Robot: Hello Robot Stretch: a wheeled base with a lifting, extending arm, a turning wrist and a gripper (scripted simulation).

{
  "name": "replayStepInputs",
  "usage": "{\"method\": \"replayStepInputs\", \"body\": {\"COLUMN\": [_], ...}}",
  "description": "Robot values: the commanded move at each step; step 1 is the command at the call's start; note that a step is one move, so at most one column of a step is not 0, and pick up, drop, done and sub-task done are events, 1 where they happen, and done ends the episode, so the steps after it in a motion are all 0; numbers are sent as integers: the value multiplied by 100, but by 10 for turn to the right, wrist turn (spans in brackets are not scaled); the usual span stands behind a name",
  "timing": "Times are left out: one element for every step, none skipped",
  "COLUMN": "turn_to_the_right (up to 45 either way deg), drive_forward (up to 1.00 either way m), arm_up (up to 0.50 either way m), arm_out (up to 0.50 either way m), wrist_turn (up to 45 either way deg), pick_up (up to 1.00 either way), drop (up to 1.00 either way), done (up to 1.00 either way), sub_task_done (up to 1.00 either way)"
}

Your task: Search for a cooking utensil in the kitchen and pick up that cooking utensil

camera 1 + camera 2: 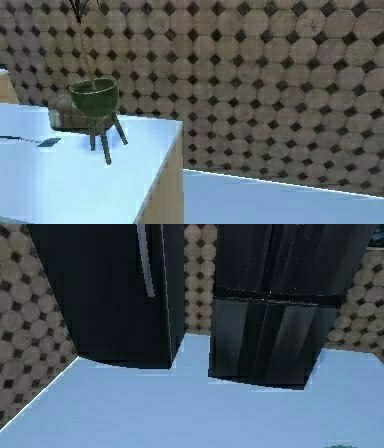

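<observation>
White table (60, 185), potted plant (95, 100) at ten o'clock; dark sliver (45, 143) at nine, perhaps the utensil; the hand's state cannot be told.

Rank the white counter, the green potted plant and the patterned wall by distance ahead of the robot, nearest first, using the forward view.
1. White counter: lower left of the forward view, nearest.
2. Green potted plant: standing on its small legs on the counter, farther back.
3. Patterned wall: behind both, farthest.
</observation>
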Motion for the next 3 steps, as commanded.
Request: {"method": "replayStepInputs", "body": {"turn_to_the_right": [90,0,-300], "drive_forward": [0,100,0], "arm_up": [0,0,0], "arm_out": [0,0,0], "wrist_turn": [0,0,0], "pick_up": [0,0,0], "drop": [0,0,0], "done": [0,0,0], "sub_task_done": [0,0,0]}}
